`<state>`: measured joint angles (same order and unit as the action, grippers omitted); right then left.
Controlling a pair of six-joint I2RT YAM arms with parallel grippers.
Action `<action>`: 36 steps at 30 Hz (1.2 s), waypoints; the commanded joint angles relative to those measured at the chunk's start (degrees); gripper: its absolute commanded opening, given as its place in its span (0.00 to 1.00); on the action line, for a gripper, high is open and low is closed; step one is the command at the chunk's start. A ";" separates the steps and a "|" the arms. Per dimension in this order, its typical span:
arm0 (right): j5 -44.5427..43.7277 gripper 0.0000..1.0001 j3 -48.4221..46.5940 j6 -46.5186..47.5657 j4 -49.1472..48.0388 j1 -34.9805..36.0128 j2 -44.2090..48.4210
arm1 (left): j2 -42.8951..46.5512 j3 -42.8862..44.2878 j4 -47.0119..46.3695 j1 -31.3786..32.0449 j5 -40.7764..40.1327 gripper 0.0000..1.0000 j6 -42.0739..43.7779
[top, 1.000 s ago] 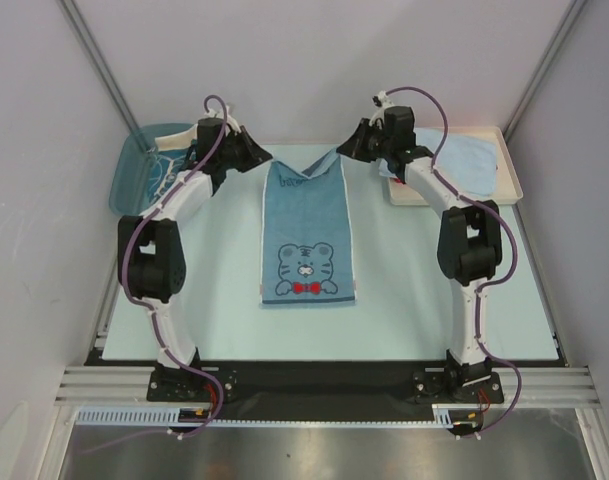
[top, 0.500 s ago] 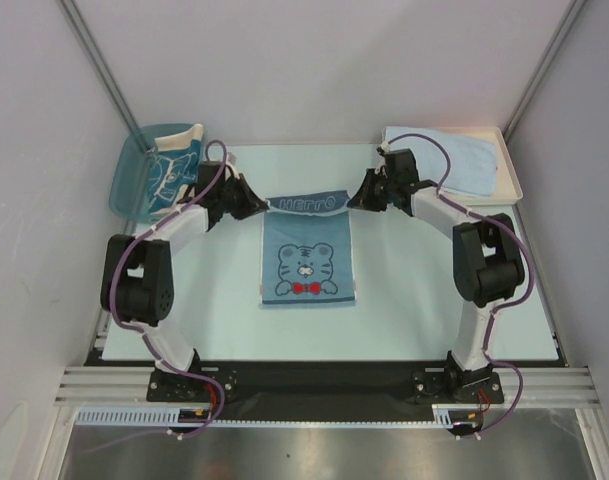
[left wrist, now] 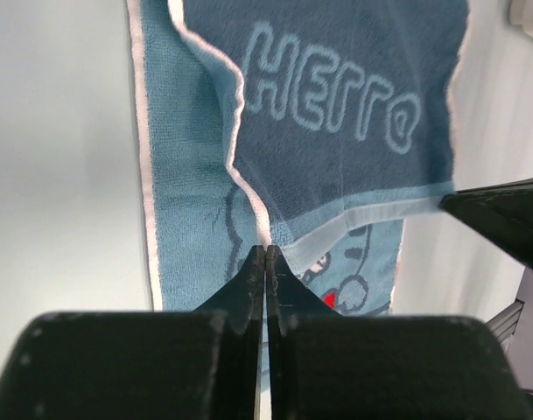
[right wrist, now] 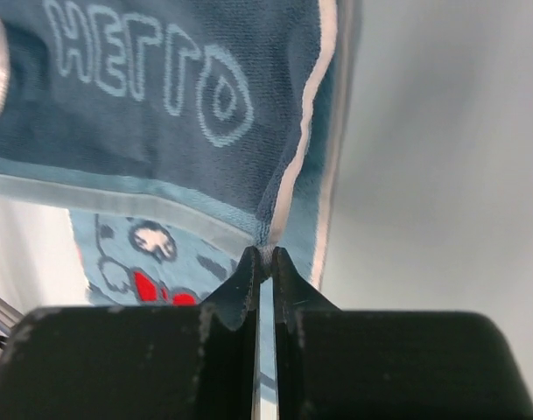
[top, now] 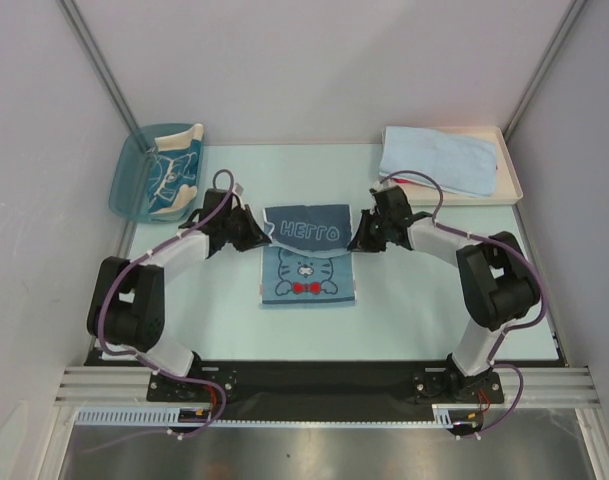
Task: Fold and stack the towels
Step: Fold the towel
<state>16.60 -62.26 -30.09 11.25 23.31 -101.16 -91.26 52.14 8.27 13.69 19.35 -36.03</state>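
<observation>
At the far left, the translucent blue bin (top: 124, 182) is holding a bunched beige-and-teal towel (top: 174, 175). The left gripper (top: 258, 236) is clamping tight on the turned-over left corner of the blue cartoon towel (top: 306, 270). Its wrist camera is showing the pale hem between the closed jaws, which the overhead view is hiding. The lettered flap is covering the cartoon face's top. The right gripper (top: 358, 238) is pinching the opposite corner likewise. Bare table (top: 434, 300) is flanking both arms. Far right, the cream tray (top: 512, 185) is carrying a light-blue towel (top: 439, 160).

Pale-blue table (top: 434, 300) — cat towel (top: 306, 282) mid-table, blue bin (top: 127, 182) far left, cream tray (top: 508, 170) far right
</observation>
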 commanded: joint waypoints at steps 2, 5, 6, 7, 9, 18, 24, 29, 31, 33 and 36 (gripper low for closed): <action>-2.19 0.00 3.63 -2.08 -2.19 0.42 4.66 | 5.74 -1.16 0.51 0.02 -0.37 0.00 0.52; -2.80 0.00 5.57 -2.52 -2.72 0.94 5.97 | 6.62 -2.22 0.96 0.02 -0.11 0.00 0.87; -3.15 0.00 6.18 -2.61 -2.81 1.12 6.33 | 6.80 -2.65 1.04 0.02 0.07 0.00 0.79; -3.41 0.00 6.45 -2.70 -2.63 1.21 6.94 | 7.06 -2.83 1.13 0.02 0.33 0.00 0.87; -3.85 0.00 6.71 -2.70 -2.11 1.56 8.43 | 8.20 -3.44 1.74 0.02 0.42 0.00 0.96; -5.96 0.00 10.22 -3.31 -0.43 3.67 15.29 | 13.92 -5.91 4.12 0.02 1.74 0.00 1.84; -7.11 0.00 12.16 -3.84 0.18 4.73 17.67 | 16.64 -7.92 5.35 0.02 2.18 0.00 2.54; -7.63 0.00 13.39 -4.28 0.09 6.13 18.98 | 18.84 -10.83 5.00 0.02 2.27 0.00 2.81; -8.16 0.00 13.92 -4.37 0.09 6.66 19.16 | 19.45 -11.97 4.74 0.02 2.53 0.00 2.63; -8.42 0.00 14.18 -4.54 -0.08 7.10 19.43 | 20.33 -12.85 4.56 0.02 2.62 0.00 2.63; -8.69 0.00 14.88 -4.89 -0.08 7.71 20.04 | 21.47 -13.47 4.65 0.02 2.79 0.00 2.46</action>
<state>9.34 -47.97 -34.15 11.70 30.33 -83.66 -72.90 39.18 13.87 13.72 20.97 -34.46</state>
